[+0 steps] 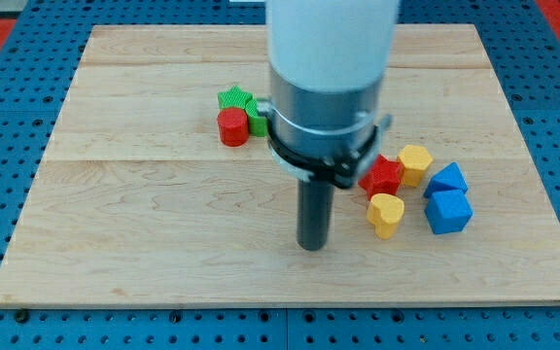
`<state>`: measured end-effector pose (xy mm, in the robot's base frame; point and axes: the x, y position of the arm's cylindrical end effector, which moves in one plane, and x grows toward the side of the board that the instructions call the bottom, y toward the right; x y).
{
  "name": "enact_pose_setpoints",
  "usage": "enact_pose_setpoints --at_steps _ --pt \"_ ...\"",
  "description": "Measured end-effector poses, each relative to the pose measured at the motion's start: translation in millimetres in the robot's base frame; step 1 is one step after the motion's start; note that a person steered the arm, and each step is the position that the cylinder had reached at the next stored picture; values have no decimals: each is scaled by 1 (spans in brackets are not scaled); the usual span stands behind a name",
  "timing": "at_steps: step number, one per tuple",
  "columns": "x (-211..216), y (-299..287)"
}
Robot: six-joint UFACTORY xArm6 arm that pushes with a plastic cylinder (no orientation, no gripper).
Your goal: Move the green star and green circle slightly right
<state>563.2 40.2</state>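
My tip (311,245) (a bare rod, no claw) rests bottom centre, well below the green star (233,98) and half-hidden green circle (259,121); push seemingly not begun.

arm: white and grey body comes down from the view's top centre
rod: dark, straight, upright
my tip (311,245): low in the view's middle

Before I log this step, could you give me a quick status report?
My tip below, right of green star. Green circle partly hidden by arm. Red cylinder touching both, on their left.
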Motion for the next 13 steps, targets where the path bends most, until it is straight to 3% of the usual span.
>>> enact_pose_setpoints --at_steps 1,4,6,8,10,13 --pt "-2 47" --pt "-18 95" --pt "-10 -20" --pt "-10 -25" --pt "-19 -100" --pt "-122 -276"
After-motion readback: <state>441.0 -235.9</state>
